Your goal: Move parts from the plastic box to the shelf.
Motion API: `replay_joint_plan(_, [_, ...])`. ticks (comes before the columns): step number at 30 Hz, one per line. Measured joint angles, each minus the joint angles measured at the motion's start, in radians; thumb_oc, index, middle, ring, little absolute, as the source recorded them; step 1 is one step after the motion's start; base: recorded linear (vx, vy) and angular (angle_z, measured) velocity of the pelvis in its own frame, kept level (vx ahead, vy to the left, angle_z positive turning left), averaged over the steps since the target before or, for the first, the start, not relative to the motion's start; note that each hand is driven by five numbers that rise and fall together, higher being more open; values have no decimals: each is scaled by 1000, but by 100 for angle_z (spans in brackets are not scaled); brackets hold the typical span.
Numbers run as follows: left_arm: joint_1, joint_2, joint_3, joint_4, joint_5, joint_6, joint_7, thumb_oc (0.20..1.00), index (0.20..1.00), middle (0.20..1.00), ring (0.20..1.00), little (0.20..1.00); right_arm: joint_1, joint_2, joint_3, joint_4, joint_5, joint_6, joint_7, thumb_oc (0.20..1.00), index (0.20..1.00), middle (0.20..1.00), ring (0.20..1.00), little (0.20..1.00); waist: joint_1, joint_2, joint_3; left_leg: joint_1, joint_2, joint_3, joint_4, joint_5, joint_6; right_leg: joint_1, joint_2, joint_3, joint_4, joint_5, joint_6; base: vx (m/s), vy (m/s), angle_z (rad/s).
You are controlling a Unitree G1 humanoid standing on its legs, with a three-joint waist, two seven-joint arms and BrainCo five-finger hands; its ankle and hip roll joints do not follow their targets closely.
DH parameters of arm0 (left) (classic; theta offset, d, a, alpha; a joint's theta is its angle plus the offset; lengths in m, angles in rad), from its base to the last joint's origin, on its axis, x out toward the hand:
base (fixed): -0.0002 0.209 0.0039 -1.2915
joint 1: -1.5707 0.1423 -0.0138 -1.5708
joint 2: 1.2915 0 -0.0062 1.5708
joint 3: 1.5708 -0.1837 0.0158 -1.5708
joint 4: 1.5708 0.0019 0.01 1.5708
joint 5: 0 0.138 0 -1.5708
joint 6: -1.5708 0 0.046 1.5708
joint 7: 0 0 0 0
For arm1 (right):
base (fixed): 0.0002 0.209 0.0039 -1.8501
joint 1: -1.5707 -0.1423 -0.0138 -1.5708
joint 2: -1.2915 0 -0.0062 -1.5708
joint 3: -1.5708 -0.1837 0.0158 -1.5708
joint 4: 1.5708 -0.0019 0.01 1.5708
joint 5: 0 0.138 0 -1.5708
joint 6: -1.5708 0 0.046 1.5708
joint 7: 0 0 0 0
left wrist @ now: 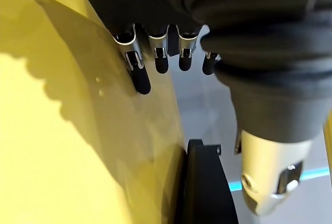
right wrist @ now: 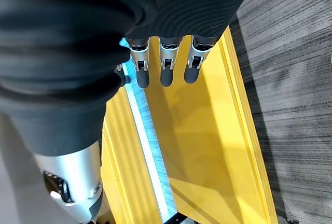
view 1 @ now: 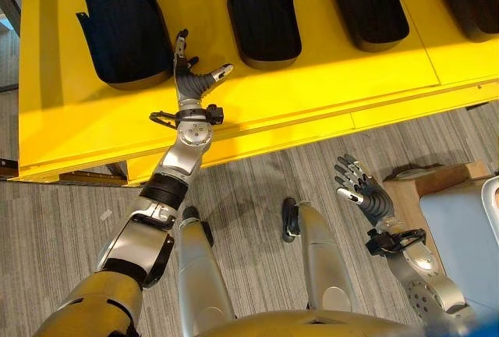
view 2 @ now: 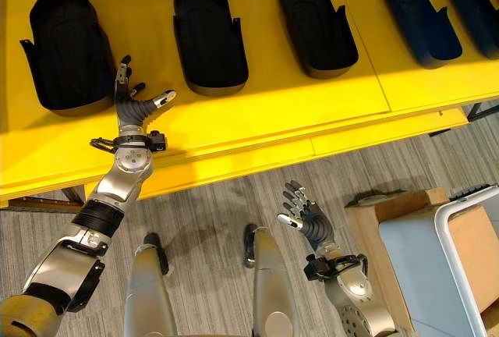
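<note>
Yellow shelf, row of black moulded parts, left hand open beside one

A grey wood-grain plank floor spreads across the near part of the scene. At the near right stands a brown cardboard box on the floor. A small pale scrap lies on the floor at the left.
</note>
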Motion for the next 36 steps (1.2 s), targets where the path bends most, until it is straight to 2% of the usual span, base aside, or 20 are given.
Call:
replay_joint_plan(10, [47, 1, 47, -32, -37, -22, 1, 1000, 1000, 1000, 1000, 1000, 0, -2, 5, 0, 0, 0, -1, 1000, 1000, 1000, 1000, 1000, 2, 4, 5, 4, -2, 0, -1, 0, 0, 2, -3, 0, 4, -1, 0, 0, 0, 0])
replay_joint_plan(13, [51, 1, 54, -32, -39, -29, 3, 1000, 1000, 1000, 1000, 1000, 0, -36, 9, 0, 0, 0, -1, 1000, 1000, 1000, 1000, 1000, 5, 8, 15, 7, -7, -1, -1, 1, 1, 5, -7, 0, 5, -1, 1, 0, 0, 0])
replay_joint_plan(17, [57, 2, 56, -42, -41, -30, 3, 1000, 1000, 1000, 1000, 1000, -1, -38, 8, 0, 0, 0, -2, 1000, 1000, 1000, 1000, 1000, 6, 9, 29, 19, -7, -2, -3, 1, 1, 16, -7, 0, 6, -3, 1, 0, 0, 0])
replay_joint_plan(22, [91, 4, 50, -120, -39, -26, -3, 1000, 1000, 1000, 1000, 1000, -2, -38, 7, 0, 0, 0, -3, 1000, 1000, 1000, 1000, 1000, 7, 7, 37, 19, -9, -2, -3, 2, 1, 16, -8, 0, 7, -3, 1, 0, 0, 0])
replay_joint_plan(29, [111, 0, -10, -244, -40, -28, -54, 1000, 1000, 1000, 1000, 1000, -5, -37, 2, 0, -1, 0, -3, 1000, 1000, 1000, 1000, 1000, 18, 1, 56, 19, -13, -4, -1, 2, 1, 17, -10, 0, 11, -4, 2, 0, 0, 0])
replay_joint_plan(36, [104, 2, -52, -403, -114, -57, -117, 1000, 1000, 1000, 1000, 1000, -3, -37, -2, -4, -2, -2, -3, 1000, 1000, 1000, 1000, 1000, 17, 0, 58, 22, -14, -5, -3, 6, 2, 20, -9, 0, 13, -3, 1, -11, 0, 0])
